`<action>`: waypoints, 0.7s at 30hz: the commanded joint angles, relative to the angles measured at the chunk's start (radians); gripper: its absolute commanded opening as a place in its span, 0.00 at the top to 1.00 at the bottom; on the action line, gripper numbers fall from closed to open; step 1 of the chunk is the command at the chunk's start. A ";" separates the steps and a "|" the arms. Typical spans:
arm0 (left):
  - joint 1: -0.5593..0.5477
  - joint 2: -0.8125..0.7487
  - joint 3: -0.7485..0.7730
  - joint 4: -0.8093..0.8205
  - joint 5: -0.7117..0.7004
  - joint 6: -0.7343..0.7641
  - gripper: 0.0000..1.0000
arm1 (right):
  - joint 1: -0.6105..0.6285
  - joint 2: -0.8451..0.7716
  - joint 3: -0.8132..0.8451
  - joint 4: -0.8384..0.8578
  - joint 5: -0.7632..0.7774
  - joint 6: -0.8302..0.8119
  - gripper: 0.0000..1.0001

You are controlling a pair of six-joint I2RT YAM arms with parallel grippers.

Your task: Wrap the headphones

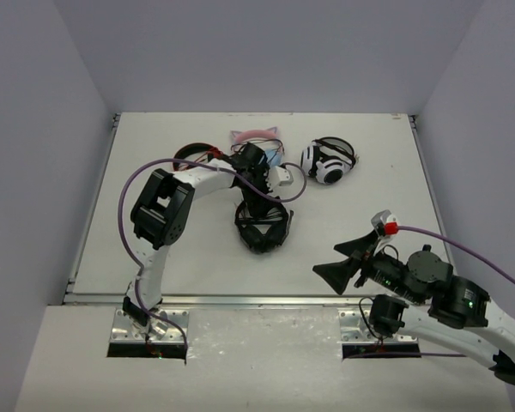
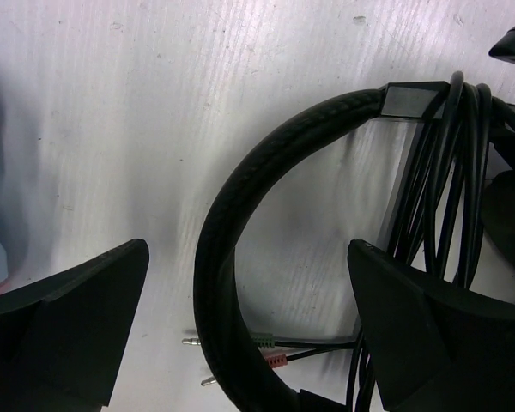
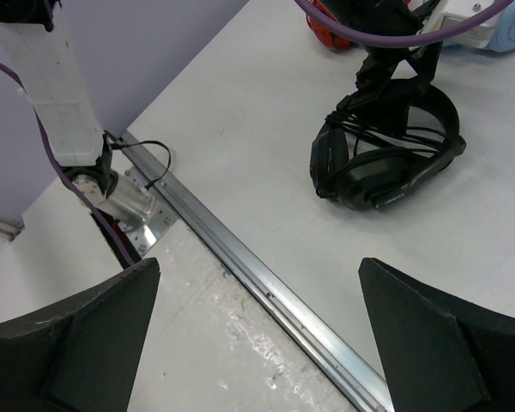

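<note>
The headphones are lying near the middle of the table, well in front of the back wall, folded into a compact black bundle. In the left wrist view their padded headband is curving across the white surface, and the thin black cable is running in several strands across one end of the band. Two small plugs, one green-collared and one reddish, are poking out from under the headband.

The left gripper is hanging directly over the bundle with its fingers spread wide and nothing held between them. Seen from its own camera, the left gripper is straddling the headband, though whether a fingertip is touching the cable is hard to tell from this angle.

The right gripper is hovering near the front edge of the table, well apart from the headphones, its jaws also standing wide and holding nothing. Below it a metal rail is running along the table's edge.

Toward the back, a white-and-black pair is sitting on the right and a red-and-black pair on the left.
</note>
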 commanded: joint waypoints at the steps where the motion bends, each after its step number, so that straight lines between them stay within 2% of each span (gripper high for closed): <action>1: 0.004 -0.034 0.038 -0.004 0.036 -0.048 0.00 | 0.004 -0.012 0.034 0.006 0.007 -0.022 0.01; 5: 0.004 -0.062 0.057 0.028 0.011 -0.104 0.00 | 0.004 -0.010 0.038 -0.001 0.004 -0.021 0.01; 17: -0.009 -0.223 0.078 -0.011 -0.032 -0.140 0.00 | 0.004 0.025 0.046 0.015 0.014 -0.042 0.01; 20: -0.008 -0.312 0.074 0.017 -0.133 -0.248 0.00 | 0.003 0.033 0.074 -0.016 0.077 -0.071 0.01; 21: -0.006 -0.390 0.049 0.061 -0.246 -0.356 0.00 | 0.004 0.045 0.081 -0.030 0.112 -0.084 0.01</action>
